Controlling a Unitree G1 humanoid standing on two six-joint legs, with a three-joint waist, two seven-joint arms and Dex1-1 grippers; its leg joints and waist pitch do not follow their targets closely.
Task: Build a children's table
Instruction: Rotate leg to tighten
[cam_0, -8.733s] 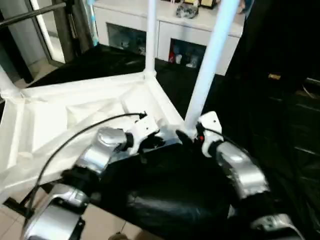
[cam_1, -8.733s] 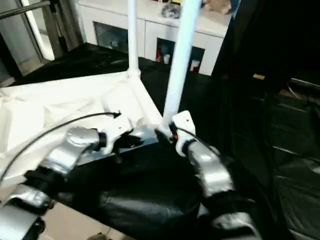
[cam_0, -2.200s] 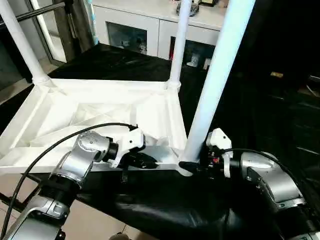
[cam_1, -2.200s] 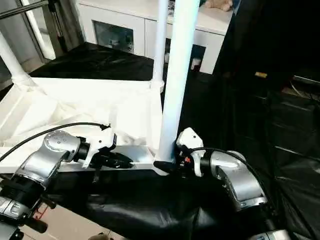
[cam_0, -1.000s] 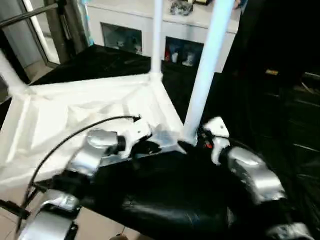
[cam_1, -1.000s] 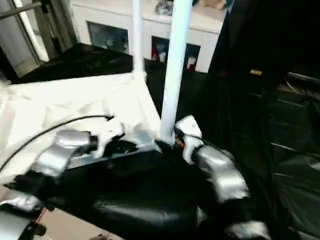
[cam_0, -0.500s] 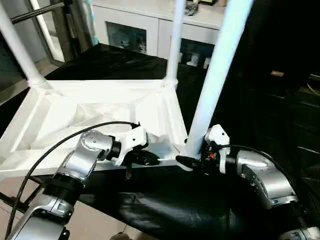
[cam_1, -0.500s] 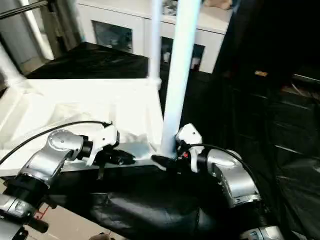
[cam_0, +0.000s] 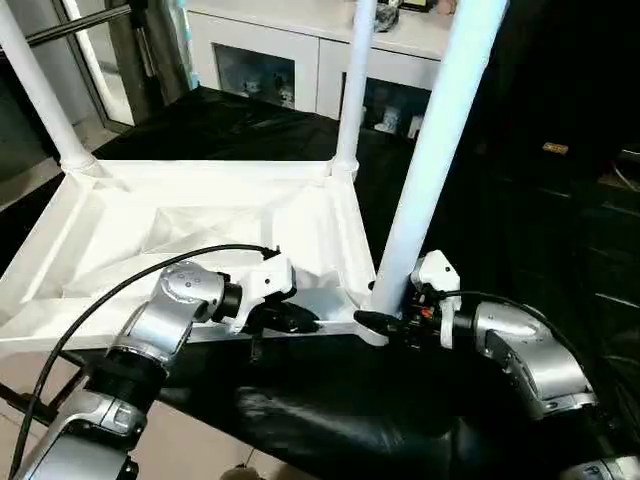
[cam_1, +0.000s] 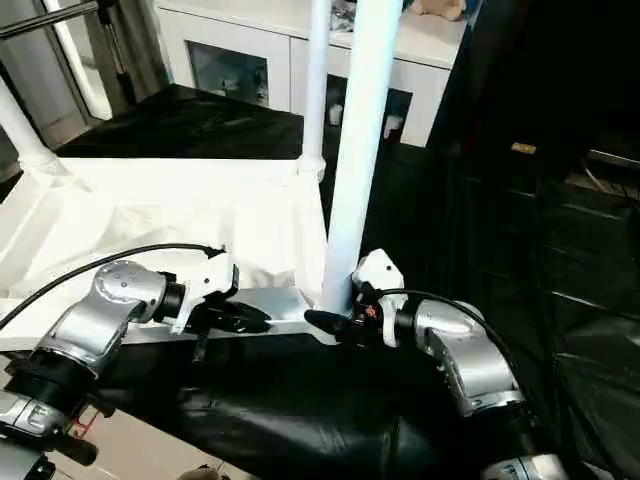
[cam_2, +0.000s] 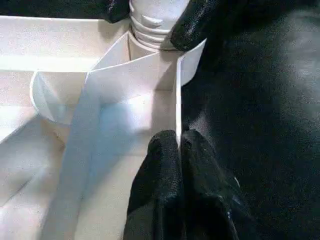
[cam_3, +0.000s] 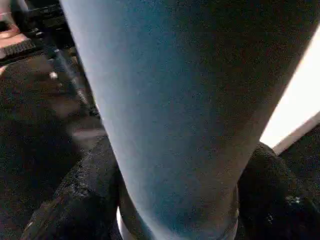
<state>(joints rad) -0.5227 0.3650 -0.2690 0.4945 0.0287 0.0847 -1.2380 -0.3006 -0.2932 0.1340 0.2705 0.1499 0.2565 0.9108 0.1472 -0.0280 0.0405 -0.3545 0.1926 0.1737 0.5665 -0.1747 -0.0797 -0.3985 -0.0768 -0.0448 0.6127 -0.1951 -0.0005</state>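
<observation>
The children's table lies upside down, its ribbed white top (cam_0: 180, 215) resting on black cloth. Three white legs stand up from its corner sockets: the near one (cam_0: 430, 160) at the corner closest to me, one at the far right (cam_0: 352, 90) and one at the far left (cam_0: 35, 85). My left gripper (cam_0: 305, 322) is shut on the thin near rim (cam_2: 177, 100) of the top, its fingers (cam_2: 165, 160) pinching that wall. My right gripper (cam_0: 372, 322) clasps the base of the near leg (cam_3: 190, 100), with a black finger (cam_3: 80, 195) on each side, just above the threaded end (cam_2: 150, 25).
A white glass-door cabinet (cam_0: 270, 50) stands behind the table. Black cloth (cam_0: 330, 410) covers the support under the table and runs on to the right. A metal stand (cam_0: 120, 40) rises at the far left, and dark shelving (cam_0: 580, 200) is on the right.
The view swung and steadied; both grippers stay at the same near corner. My right gripper's fingers have drawn in around the leg's base.
</observation>
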